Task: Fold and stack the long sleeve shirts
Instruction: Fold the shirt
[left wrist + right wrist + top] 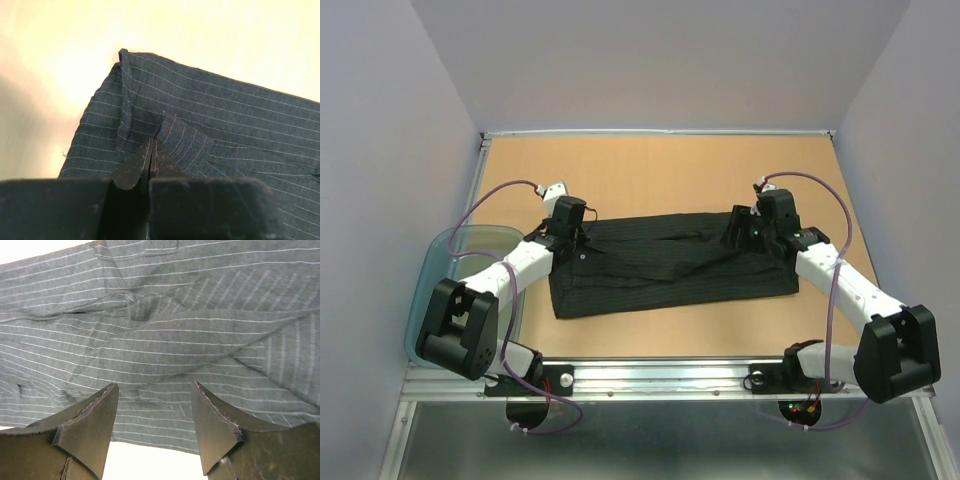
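Closest to my left wrist camera, the left jaws are shut and empty above a raised fold of the black pinstriped shirt, near its hemmed corner. I am watching the right jaws hanging wide open over the striped cloth toward its other end, gripping nothing. From above, the shirt is lying folded into a long band across the middle of the desk. At the desk's left edge, a translucent blue-grey tub is sitting beside the left arm.
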Controlling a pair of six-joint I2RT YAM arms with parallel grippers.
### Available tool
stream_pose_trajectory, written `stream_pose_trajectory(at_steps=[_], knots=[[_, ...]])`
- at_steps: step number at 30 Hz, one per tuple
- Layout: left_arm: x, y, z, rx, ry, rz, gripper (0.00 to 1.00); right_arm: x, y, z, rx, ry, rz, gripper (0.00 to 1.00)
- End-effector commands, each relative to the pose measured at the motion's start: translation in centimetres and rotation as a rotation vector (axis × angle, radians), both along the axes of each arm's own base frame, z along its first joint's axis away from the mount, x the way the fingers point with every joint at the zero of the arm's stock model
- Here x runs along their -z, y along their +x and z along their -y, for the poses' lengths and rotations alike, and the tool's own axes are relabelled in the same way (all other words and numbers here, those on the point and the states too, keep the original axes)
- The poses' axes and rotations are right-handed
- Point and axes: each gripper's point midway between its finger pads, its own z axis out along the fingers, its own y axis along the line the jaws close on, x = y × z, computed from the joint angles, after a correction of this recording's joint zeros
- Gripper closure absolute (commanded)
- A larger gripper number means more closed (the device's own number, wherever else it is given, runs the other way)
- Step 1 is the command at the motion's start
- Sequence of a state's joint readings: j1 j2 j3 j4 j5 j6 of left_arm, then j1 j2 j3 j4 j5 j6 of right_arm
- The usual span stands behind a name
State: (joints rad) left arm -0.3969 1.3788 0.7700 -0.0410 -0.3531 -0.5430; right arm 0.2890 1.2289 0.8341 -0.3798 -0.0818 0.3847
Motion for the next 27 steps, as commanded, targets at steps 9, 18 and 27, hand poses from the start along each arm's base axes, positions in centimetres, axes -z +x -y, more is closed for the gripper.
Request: stream_pose_trajectory(at_steps=[9,18,27], knots=[[-4.0,1.7,-0.9,-0.044,0.045,0.048,0.50,-0.7,1.3,-1.8,-0.003,0.115,0.047,0.35],[-12.0,-1.3,10.4,0.409,-0.157,0.228,0.38,-0.4,2.2,-4.8,-0.058,0.277,0.047,0.36],[-9.1,-8.7,26.9,1.072,-0.233,0.196,0.53,2.2,2.8,-6.0,-0.051,0.430,0.047,0.38]])
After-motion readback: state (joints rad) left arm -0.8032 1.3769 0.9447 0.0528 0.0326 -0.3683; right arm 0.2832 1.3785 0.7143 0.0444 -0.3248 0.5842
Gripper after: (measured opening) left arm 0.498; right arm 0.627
